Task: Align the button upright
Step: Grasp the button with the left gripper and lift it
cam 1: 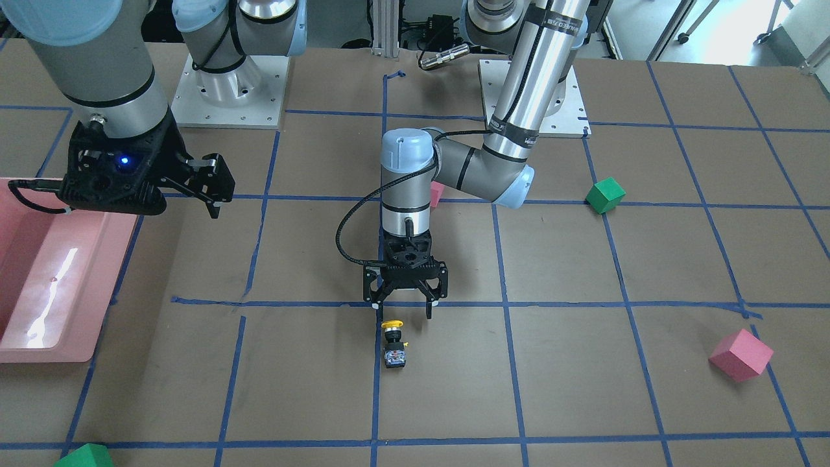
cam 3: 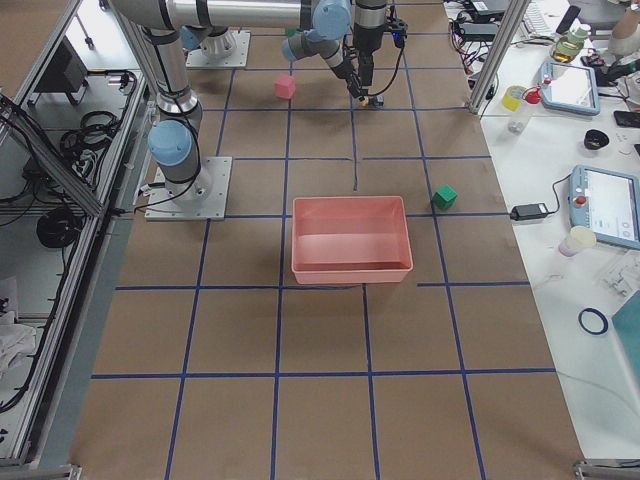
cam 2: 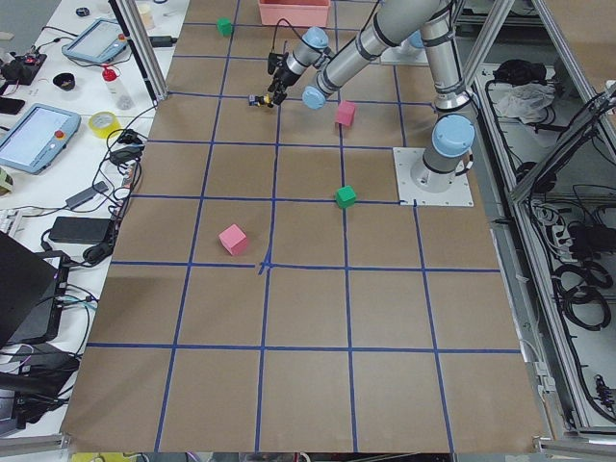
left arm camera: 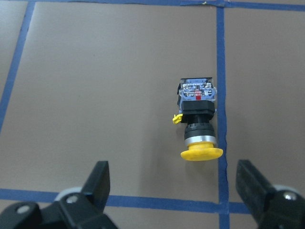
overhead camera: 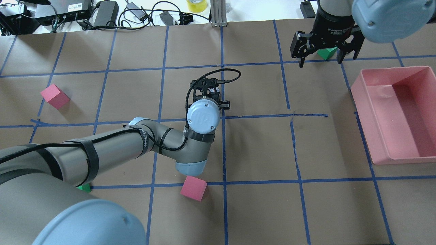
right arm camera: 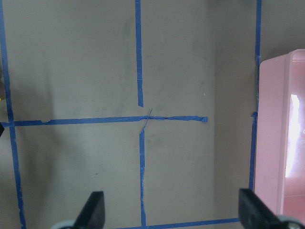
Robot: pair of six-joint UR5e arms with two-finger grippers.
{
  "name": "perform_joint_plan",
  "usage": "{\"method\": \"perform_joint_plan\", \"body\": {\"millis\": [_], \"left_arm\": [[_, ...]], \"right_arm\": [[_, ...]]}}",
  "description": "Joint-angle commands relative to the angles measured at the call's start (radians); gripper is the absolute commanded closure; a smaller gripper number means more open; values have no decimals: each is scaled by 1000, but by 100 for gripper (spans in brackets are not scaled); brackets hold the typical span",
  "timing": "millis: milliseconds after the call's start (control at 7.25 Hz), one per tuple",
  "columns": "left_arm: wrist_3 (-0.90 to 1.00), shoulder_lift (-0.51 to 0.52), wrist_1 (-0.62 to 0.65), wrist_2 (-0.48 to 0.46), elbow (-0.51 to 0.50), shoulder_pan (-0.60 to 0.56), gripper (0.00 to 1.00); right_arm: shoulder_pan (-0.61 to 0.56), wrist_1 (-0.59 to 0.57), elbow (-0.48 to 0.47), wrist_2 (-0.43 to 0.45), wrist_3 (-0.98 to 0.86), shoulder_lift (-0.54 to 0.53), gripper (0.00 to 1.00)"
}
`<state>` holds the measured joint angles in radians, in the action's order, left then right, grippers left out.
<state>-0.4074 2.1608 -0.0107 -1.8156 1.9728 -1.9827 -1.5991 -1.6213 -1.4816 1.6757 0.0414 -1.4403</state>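
Front-facing view: I'm seeing the button (cam 1: 393, 342) lying on its side on the table (cam 1: 583, 389), its yellow cap pointing at the left gripper (cam 1: 403, 312) hanging just beside it. Left wrist view: those jaws are standing spread, grasping nothing. Overhead view: the right gripper (overhead camera: 320, 62) is hanging released, well apart, near the pink bin (overhead camera: 366, 119).
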Motion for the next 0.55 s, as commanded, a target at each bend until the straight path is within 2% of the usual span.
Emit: {"method": "perform_joint_plan", "body": {"millis": [0,414], "left_arm": [[8,47,32,1,-21,-21,14],[100,80,34,12,-80,-21,14]], "right_arm": [[2,-9,-2,7,-29,-2,0],[5,-2,-8,7,-34,0,0]]}}
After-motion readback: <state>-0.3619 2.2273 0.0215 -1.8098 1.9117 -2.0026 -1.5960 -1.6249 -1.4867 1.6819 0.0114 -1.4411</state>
